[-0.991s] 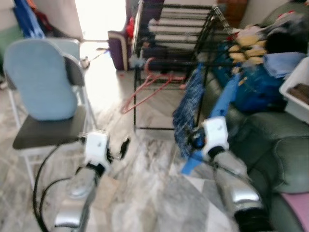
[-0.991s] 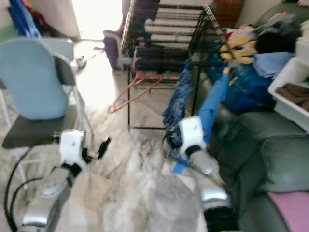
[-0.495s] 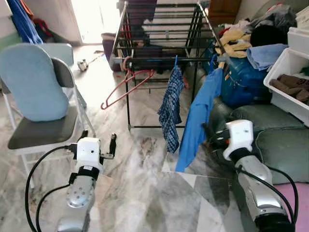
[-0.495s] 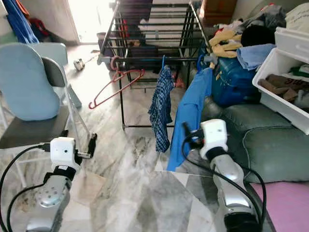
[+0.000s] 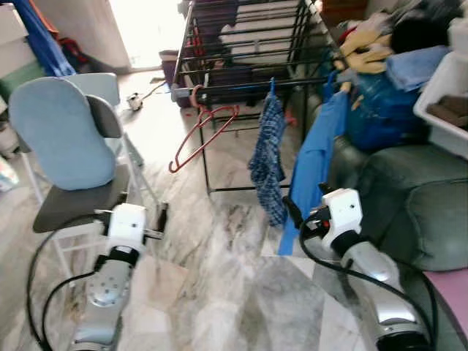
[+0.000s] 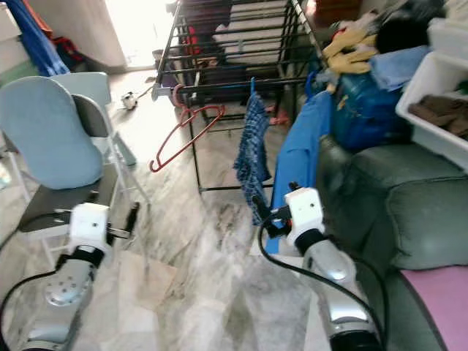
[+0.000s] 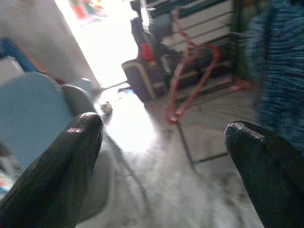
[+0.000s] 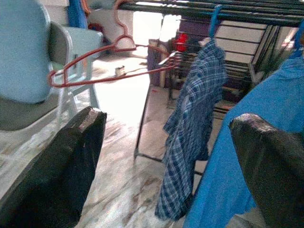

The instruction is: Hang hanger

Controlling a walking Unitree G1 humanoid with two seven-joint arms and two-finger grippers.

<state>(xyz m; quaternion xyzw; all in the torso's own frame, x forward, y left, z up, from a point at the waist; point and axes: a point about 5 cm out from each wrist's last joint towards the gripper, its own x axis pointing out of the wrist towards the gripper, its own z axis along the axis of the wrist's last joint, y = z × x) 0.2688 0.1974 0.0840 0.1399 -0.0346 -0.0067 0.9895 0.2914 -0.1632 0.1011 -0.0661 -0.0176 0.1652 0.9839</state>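
Hanger: the blue shirt point(image 5: 313, 164) on its blue hanger is being carried by the drying rack's point(image 5: 252, 44) front rail, at its right corner.
Right gripper point(image 8: 164, 156): fingers being held spread, empty.
Left gripper point(image 7: 161, 156): being held spread, empty.
Progress: hanging is being judged complete.

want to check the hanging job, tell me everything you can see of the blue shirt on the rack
The blue shirt is plain bright blue, of soft cloth, and hangs full length on a blue hanger whose hook goes over the front bar of the black drying rack, at its right end. It drapes down nearly to the marble floor. The checked shirt hangs beside it on the robot's left; the green sofa is close on its other side. The right gripper, open, sits low in front of its hem.
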